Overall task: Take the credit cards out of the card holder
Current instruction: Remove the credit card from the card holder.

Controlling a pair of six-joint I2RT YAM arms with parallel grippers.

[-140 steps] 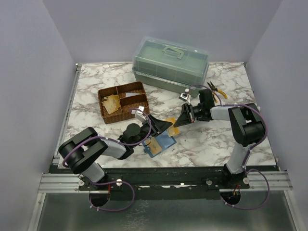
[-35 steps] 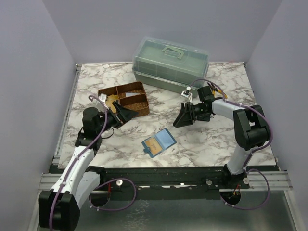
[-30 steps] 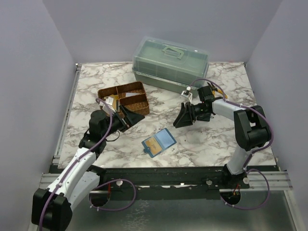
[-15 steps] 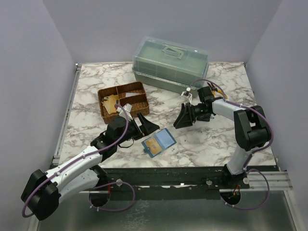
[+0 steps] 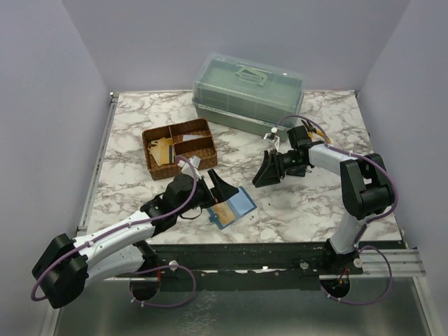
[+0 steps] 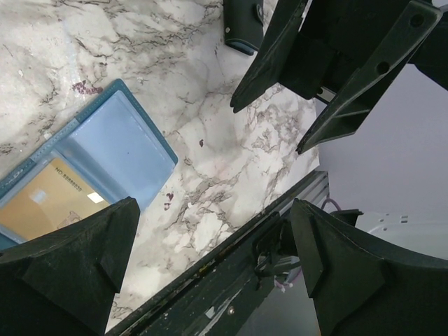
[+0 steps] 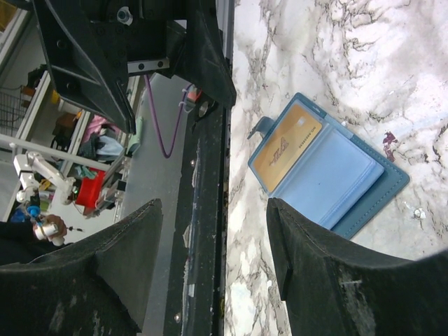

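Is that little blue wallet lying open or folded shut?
Open: the card holder lies spread flat, both inner halves facing up, a tan credit card showing in one pocket.

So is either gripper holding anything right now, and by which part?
Nothing is held. The left gripper is open by the card holder, with nothing between its fingers; the right gripper is open and empty too.

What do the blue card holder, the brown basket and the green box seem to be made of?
Card holder: probably faux leather or soft vinyl, matte, with a darker folded border. Basket: woven wicker or rattan, judging by its ribbed brown walls. Green box: translucent plastic, slightly glossy; its inside shows faintly through the lid.
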